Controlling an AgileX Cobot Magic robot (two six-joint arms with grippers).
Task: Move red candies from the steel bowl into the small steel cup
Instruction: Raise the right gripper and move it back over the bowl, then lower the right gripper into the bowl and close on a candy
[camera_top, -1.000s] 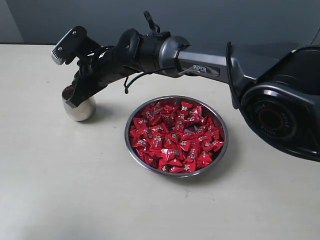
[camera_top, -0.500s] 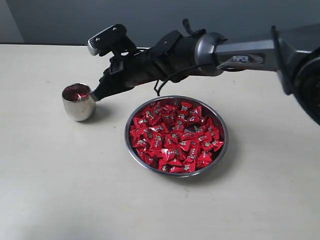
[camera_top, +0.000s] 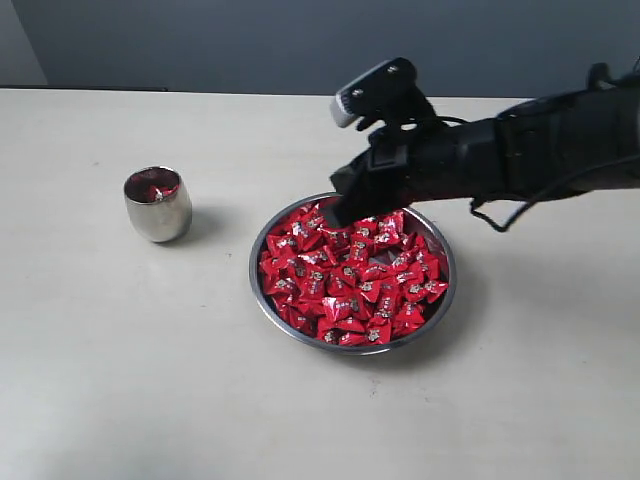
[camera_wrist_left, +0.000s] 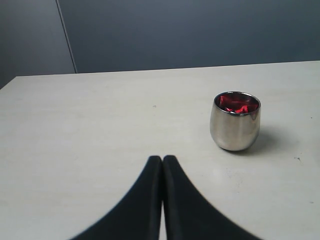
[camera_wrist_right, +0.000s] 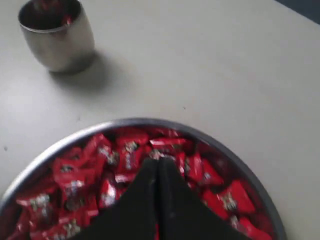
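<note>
Right gripper, jaws pressed together on nothing, hovers over the cup-side edge of the steel bowl heaped with red candies. The small steel cup, holding a few, stands apart. Pick-up step: jaws must part and descend onto one candy.

Lab-style test bench — bare pale tabletop, plain grey wall behind.
</note>
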